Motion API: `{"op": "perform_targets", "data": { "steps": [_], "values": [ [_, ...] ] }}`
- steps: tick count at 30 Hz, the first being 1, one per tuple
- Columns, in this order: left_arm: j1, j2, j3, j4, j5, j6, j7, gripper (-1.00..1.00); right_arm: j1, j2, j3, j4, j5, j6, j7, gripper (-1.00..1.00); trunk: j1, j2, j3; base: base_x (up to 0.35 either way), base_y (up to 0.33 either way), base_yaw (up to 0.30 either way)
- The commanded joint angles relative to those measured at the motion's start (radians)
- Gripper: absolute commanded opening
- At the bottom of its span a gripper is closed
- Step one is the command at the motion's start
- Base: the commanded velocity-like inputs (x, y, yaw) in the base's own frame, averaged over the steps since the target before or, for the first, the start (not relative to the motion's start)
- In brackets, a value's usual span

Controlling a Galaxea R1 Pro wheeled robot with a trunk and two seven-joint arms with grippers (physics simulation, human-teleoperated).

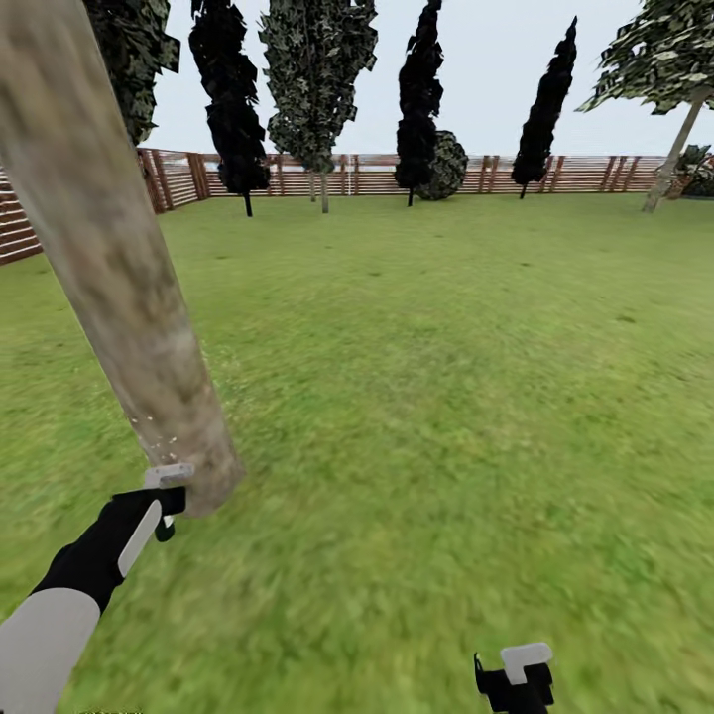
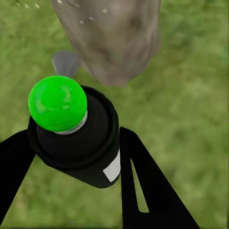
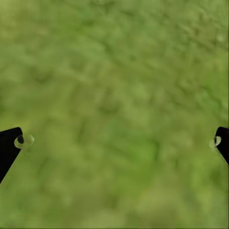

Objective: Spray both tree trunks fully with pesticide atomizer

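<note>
Left tool (image 2: pixel 76 157) grips atomizer (image 2: pixel 74 133) beside trunk (image 1: pixel 109 268).

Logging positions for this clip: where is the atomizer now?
The black cylindrical atomizer with green dome cap sits clamped in the left tool, right beside the mottled grey-brown tree trunk's base.

The left arm is seen at the lower left of the head view, reaching up and right, white at the forearm and black toward the wrist. Its left claw (image 1: pixel 167 501) is closed around the atomizer (image 2: pixel 78 136), with black fingers (image 2: pixel 143 186) pressed to both sides. The right claw (image 1: pixel 516 679) is seen at the bottom edge, right of centre, its fingertips (image 3: pixel 10 143) spread wide apart with nothing held.
</note>
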Motion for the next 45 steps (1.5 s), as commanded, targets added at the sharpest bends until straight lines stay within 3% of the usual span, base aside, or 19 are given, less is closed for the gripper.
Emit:
{"op": "perform_targets", "data": {
  "steps": [1, 9, 13, 19, 24, 26, 32, 39, 41, 45],
  "values": [
    [0.000, 0.000, -0.001, 0.001, -0.002, 0.001, 0.000, -1.00, 0.000, 0.000, 0.000, 0.000, 0.000, 0.000, 0.000, 1.00, 0.000, 0.000, 0.000, 0.165, -0.253, 0.276],
    [0.001, 0.005, -0.002, 0.007, -0.004, 0.003, 0.000, -1.00, 0.000, 0.000, 0.000, 0.000, 0.000, 0.000, 0.000, 1.00, 0.000, 0.000, 0.000, 0.165, -0.253, 0.276],
    [0.004, 0.001, -0.003, 0.007, -0.004, 0.003, 0.035, -1.00, 0.000, 0.000, 0.000, 0.000, 0.000, 0.000, 0.000, 1.00, 0.000, 0.000, 0.000, 0.146, -0.253, 0.274],
    [0.019, 0.005, -0.004, 0.005, -0.004, 0.005, 0.038, -1.00, -0.001, 0.000, 0.000, 0.000, 0.000, 0.000, 0.000, 1.00, 0.000, 0.000, 0.000, 0.070, -0.265, 0.044],
    [0.071, 0.007, -0.001, 0.017, -0.085, 0.002, 0.039, -1.00, 0.000, 0.000, 0.001, 0.000, 0.000, 0.000, 0.000, 1.00, 0.000, 0.000, 0.000, 0.002, -0.273, 0.162],
    [0.091, 0.000, 0.000, 0.040, -0.101, -0.001, 0.042, -1.00, 0.000, 0.000, 0.001, 0.000, 0.000, 0.000, 0.000, 1.00, 0.000, 0.000, 0.000, 0.022, -0.273, 0.273],
    [0.096, -0.004, 0.002, 0.105, -0.106, -0.048, 0.045, -1.00, 0.000, 0.000, 0.001, 0.000, 0.000, 0.000, 0.000, 1.00, 0.000, 0.000, 0.000, 0.096, -0.273, 0.213],
    [0.097, -0.004, 0.004, 0.113, -0.106, -0.084, 0.048, -1.00, 0.000, -0.001, 0.001, 0.001, 0.001, 0.000, 0.000, 1.00, 0.000, 0.000, 0.000, 0.209, -0.219, 0.008],
    [0.097, -0.007, 0.003, 0.114, -0.104, -0.084, 0.096, -1.00, 0.000, 0.000, 0.001, 0.000, 0.001, 0.000, 0.000, 1.00, 0.000, 0.000, 0.000, 0.282, -0.147, 0.000],
    [0.097, -0.011, 0.001, 0.106, -0.100, -0.084, 0.110, -1.00, 0.000, 0.000, 0.001, 0.001, 0.003, -0.001, 0.004, 1.00, 0.000, 0.000, 0.000, 0.310, -0.095, 0.000]
  ]
}}
